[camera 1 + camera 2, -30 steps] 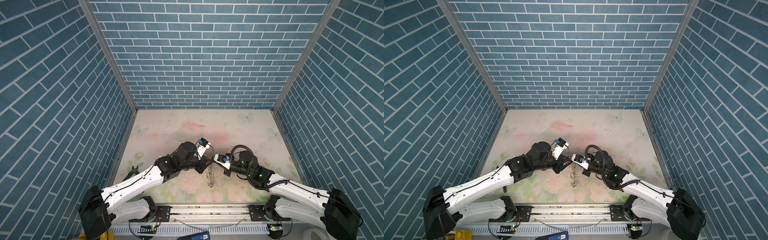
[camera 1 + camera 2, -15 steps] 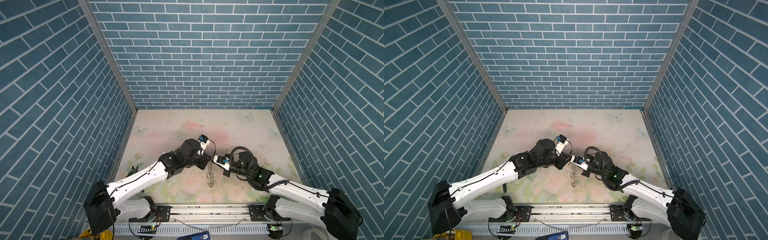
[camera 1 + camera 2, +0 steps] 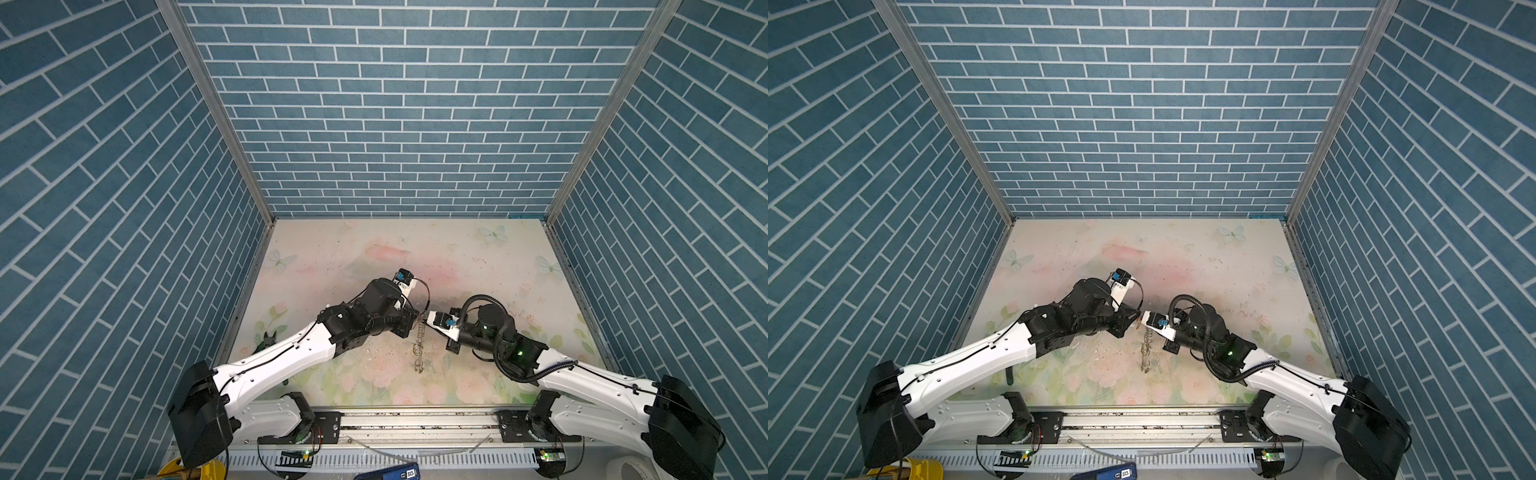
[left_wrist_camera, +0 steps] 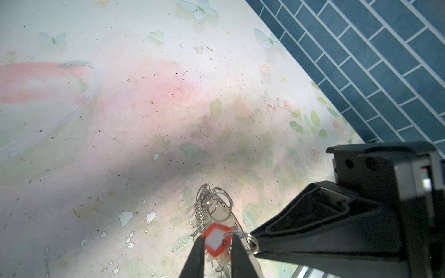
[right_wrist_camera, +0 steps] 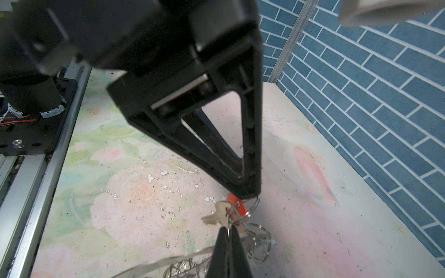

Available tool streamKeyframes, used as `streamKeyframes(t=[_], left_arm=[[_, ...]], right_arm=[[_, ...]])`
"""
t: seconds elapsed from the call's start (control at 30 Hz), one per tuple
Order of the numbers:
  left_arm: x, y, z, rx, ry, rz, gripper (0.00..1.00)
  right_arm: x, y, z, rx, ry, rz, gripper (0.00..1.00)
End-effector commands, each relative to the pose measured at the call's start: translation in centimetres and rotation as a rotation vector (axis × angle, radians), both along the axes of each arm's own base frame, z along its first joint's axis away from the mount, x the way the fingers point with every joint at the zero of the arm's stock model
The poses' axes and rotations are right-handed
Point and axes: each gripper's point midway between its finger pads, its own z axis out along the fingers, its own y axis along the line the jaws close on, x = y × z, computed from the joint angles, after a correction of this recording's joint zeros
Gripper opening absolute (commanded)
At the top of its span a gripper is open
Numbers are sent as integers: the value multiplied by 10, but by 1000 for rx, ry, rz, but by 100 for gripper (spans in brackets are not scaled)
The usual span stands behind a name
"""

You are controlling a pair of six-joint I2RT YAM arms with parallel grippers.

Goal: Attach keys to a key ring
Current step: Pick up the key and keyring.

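My left gripper (image 4: 218,237) is shut on the keys, a small orange-red tag (image 4: 215,239) with a white label window, pinched by its two sides. Its tiny metal loop (image 4: 251,240) touches the right gripper's black body. My right gripper (image 5: 227,231) is shut on the key ring's thin hoop (image 5: 168,260), next to a silver metal key (image 5: 214,215) and the tag (image 5: 234,202). Several small silver rings (image 4: 212,207) fringe the hoop. In both top views the key ring (image 3: 419,347) (image 3: 1147,347) dangles above the table, below the meeting grippers (image 3: 417,322) (image 3: 427,319).
The floral table (image 3: 374,257) has flaked white spots (image 4: 126,217) under the grippers. A metal rail (image 3: 415,419) runs along the front edge. Blue brick walls (image 3: 395,124) close in three sides. A small dark object (image 3: 266,340) lies by the left wall.
The left gripper has turned a little, and its jaws have narrowed onto the tag. The right arm and the hanging key ring have stayed put.
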Motion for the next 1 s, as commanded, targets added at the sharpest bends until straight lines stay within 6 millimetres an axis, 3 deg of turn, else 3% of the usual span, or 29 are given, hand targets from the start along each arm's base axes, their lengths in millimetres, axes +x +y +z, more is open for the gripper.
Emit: streamKeyframes(t=[0.0, 0.13, 0.37, 0.53, 0.7, 0.97], left_arm=[[2, 11, -16, 53, 14, 20, 23], [1, 13, -13, 27, -10, 1, 25], [-25, -4, 19, -187, -138, -182, 30], [-22, -2, 20, -131, -150, -192, 36], [-10, 2, 23, -105, -78, -81, 36], [-2, 12, 19, -47, 11, 54, 44]], right_arm=[[-5, -1, 11, 58, -49, 13, 0], [-4, -3, 12, 71, -42, 0, 0], [-3, -6, 16, 127, -19, -11, 0], [-5, -3, 9, 77, -7, 16, 0], [-1, -2, 9, 63, -20, 5, 0], [3, 3, 5, 44, -30, -4, 0]])
